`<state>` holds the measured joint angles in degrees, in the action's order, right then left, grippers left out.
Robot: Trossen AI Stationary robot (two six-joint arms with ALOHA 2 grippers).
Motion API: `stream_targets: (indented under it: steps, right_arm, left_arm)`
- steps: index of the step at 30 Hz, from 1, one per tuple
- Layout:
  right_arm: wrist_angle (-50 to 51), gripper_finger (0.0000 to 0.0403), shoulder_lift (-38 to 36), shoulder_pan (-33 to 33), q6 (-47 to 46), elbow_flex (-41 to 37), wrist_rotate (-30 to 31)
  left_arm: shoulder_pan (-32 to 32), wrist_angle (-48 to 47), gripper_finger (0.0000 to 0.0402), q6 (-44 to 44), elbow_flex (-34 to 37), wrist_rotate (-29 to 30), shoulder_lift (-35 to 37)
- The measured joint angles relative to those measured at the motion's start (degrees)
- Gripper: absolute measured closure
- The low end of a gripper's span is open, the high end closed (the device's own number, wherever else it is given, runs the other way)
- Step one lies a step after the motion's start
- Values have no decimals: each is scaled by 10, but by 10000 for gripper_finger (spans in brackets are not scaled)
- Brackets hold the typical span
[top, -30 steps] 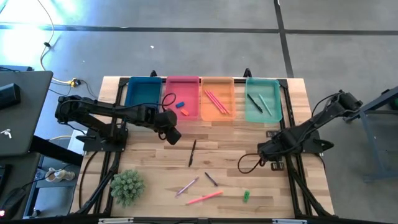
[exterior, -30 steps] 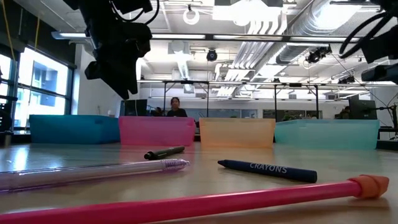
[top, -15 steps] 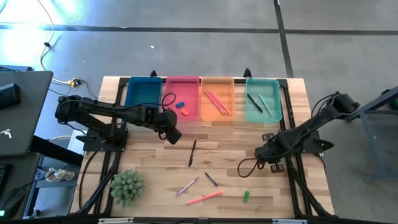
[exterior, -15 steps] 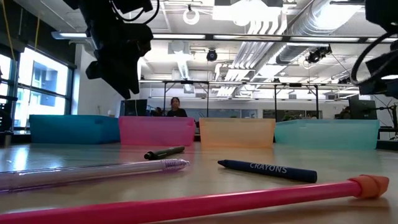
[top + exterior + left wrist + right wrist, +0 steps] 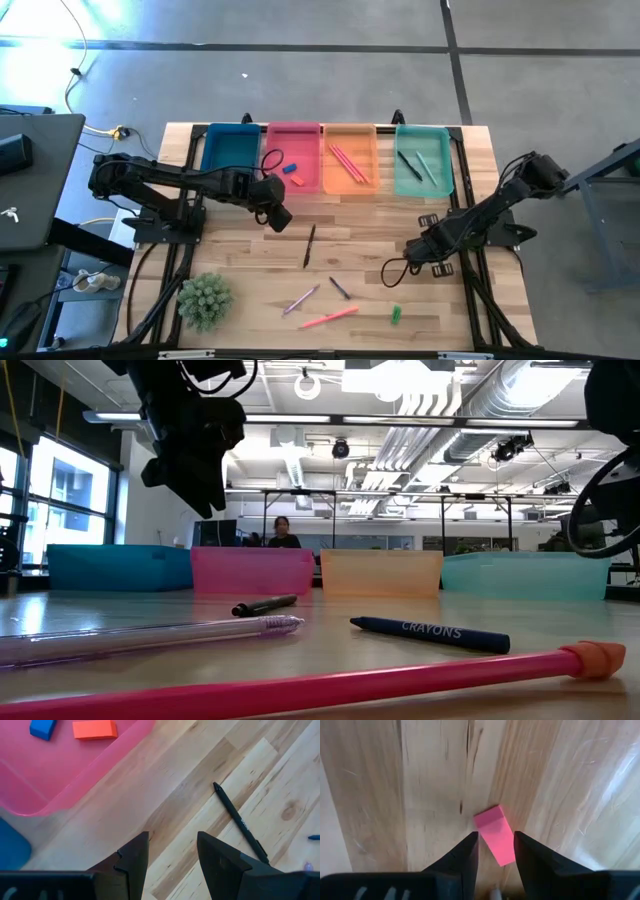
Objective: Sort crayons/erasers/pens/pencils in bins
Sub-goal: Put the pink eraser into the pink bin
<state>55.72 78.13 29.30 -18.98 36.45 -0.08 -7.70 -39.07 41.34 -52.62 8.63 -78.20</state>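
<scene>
Your right claw hangs open over a pink eraser, lower right in the high view, not gripped. The left claw waits open, empty, beside the pink bin, which holds two erasers; the green eraser and several sticks remain on the surface.

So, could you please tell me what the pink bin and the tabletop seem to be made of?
The shallow pink rectangular bin looks like translucent glossy plastic: the wood shows faintly through its rim. The pale plank tabletop looks like smooth finished wood, with visible grain and joints.
</scene>
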Motion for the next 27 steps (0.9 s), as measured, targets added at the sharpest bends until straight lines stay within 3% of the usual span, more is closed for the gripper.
stream_targets:
  steps: [19, 27]
  right_arm:
    - [-8, 288, 5, 0, 0, -9, 3]
    - [-13, 288, 54, 0, 15, -5, -7]
  left_arm:
    - [0, 0, 247, -6, 0, 15, 0]
    - [0, 0, 247, -6, 0, 16, 0]
